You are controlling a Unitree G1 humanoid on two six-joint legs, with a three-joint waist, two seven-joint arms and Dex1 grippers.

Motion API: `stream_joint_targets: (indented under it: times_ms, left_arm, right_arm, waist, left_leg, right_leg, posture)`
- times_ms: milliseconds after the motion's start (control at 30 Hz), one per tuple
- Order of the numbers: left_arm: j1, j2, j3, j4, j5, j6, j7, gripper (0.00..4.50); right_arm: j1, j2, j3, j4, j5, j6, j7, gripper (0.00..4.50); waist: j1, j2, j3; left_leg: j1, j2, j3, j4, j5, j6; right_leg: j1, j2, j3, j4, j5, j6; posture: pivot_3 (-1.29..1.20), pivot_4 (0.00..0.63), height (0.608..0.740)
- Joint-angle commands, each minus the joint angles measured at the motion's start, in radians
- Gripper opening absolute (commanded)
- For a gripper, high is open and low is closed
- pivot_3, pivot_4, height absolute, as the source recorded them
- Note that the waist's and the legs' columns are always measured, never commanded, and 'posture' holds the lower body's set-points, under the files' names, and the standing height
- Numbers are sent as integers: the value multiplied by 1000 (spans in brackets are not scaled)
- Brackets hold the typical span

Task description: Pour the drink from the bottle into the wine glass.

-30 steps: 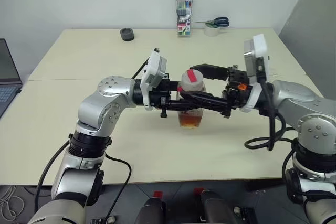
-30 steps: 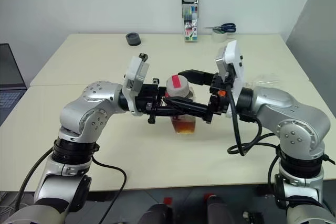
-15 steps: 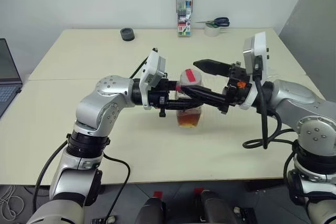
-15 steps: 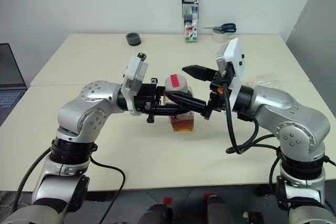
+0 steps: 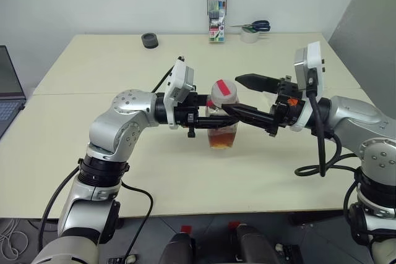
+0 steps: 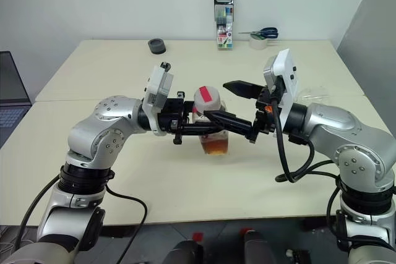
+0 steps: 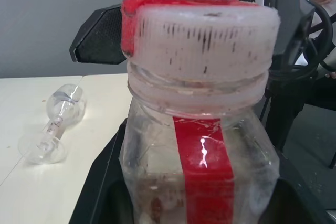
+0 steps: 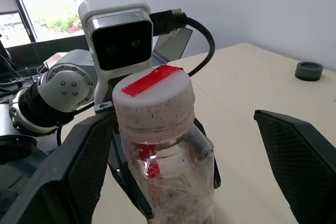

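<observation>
The bottle (image 5: 223, 122) is held upright above the table, clear plastic with a whitish cap (image 5: 224, 89) crossed by a red strip. The amber drink (image 5: 223, 141) fills its lowest part. My left gripper (image 5: 213, 120) comes in from the left and is shut on the bottle's body. My right gripper (image 5: 232, 94) reaches in from the right and is open, with one finger (image 8: 302, 156) on each side of the cap and not touching it. The wine glass (image 7: 52, 127) lies on its side on the table beyond the bottle.
A marker pack (image 5: 216, 23) stands at the table's far edge, with scissors on a tape roll (image 5: 252, 29) to its right and a small black roll (image 5: 150, 40) to its left. A laptop (image 5: 9, 94) sits at the left edge. A black cable (image 5: 317, 166) loops by the right arm.
The right arm's elbow has swung outward a little, while its open gripper stays about the cap. The left gripper and the bottle have kept still.
</observation>
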Motion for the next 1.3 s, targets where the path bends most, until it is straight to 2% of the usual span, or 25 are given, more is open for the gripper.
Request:
stream_joint_targets:
  times_ms: [33,767,1067,1300]
  left_arm:
    - [-10,-2,22,-26,-9,-24,0,1844]
    - [3,-9,23,-31,-10,-30,15,1844]
    - [-11,-19,17,-15,-4,-36,18,1844]
    - [-18,-20,19,-11,1,-35,14,1844]
  right_arm:
    - [-1,-21,-40,-11,22,-19,-5,4466]
    - [32,-130,-61,-21,125,-3,28,4466]
    - [-49,-32,13,-3,102,-40,-30,4466]
    - [-71,-7,32,20,63,-61,-29,4466]
  waist:
    - [0,0,0]
    - [0,0,0]
    - [-1,0,0]
    - [0,0,0]
  left_leg:
    - [0,0,0,0,0,0]
    - [0,0,0,0,0,0]
    - [0,0,0,0,0,0]
    - [0,0,0,0,0,0]
  right_leg:
    - [0,0,0,0,0,0]
    - [0,0,0,0,0,0]
    - [0,0,0,0,0,0]
    - [0,0,0,0,0,0]
  posture:
    - [0,150,740]
    - [0,150,740]
    - [0,150,740]
    - [0,150,740]
